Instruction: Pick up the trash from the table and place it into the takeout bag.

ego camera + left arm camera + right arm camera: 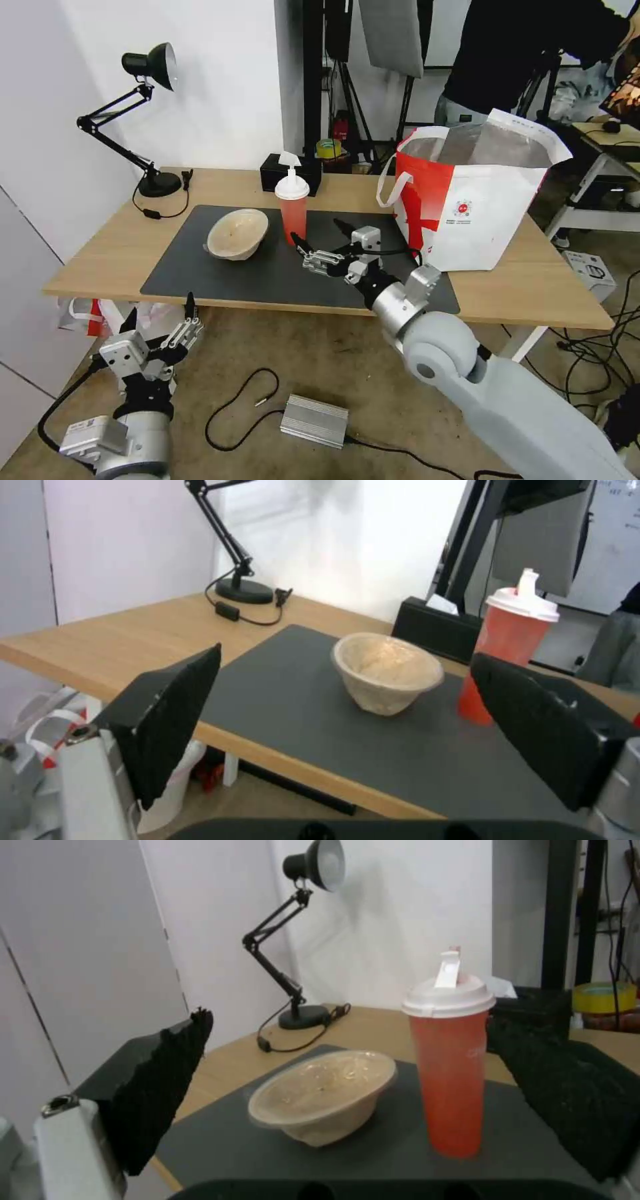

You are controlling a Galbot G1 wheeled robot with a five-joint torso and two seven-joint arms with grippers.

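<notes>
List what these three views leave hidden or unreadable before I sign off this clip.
- Inside of the takeout bag: head view sees its foil lining, not its bottom; the near wall hides it.
- Bag logo: too small to read.
- Tissue box: partly behind the red cup in the head view.
- Beige bowl: contents unclear in both wrist views.
- Desk lamp: head cut off, left wrist view.

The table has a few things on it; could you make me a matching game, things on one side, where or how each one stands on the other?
Things:
1. red cup
2. beige bowl
3. takeout bag
4. desk lamp

Places or states:
A. tilted on the dark mat
B. at the table's far left corner, off the mat
C. upright, white lid on, just ahead of the right gripper with its jaws open
D. standing open beside the mat, foil lining showing

Pairs: 1-C, 2-A, 3-D, 4-B
</notes>
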